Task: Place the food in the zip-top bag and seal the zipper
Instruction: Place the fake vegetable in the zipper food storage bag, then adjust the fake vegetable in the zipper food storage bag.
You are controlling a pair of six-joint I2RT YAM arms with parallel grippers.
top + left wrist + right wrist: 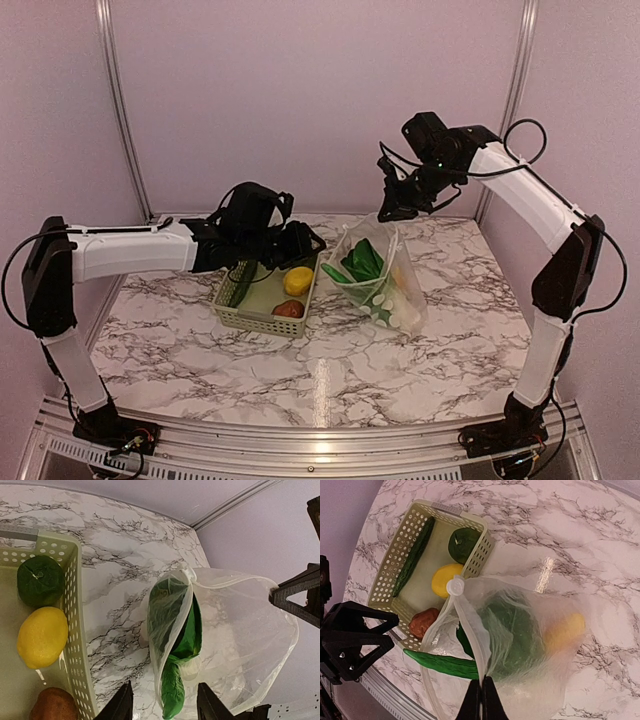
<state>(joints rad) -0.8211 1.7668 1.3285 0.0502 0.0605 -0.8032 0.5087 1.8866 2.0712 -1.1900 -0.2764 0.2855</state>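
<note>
Overhead, right claw (387,212) pinches the zip-top bag (402,272) hanging mouth-up; left claw (164,701) gapes empty.

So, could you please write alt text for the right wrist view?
The right end effector, shut, pinches the mouth edge of a clear zip-top bag holding green vegetables and a yellow piece. Behind it, a green basket holds a long green vegetable, a round green one, a yellow fruit and a brown piece.

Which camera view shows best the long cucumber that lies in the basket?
The right wrist view: the cucumber lies whole along the basket's wall. The top external view shows it small and dark. The left wrist view does not show it.
</note>
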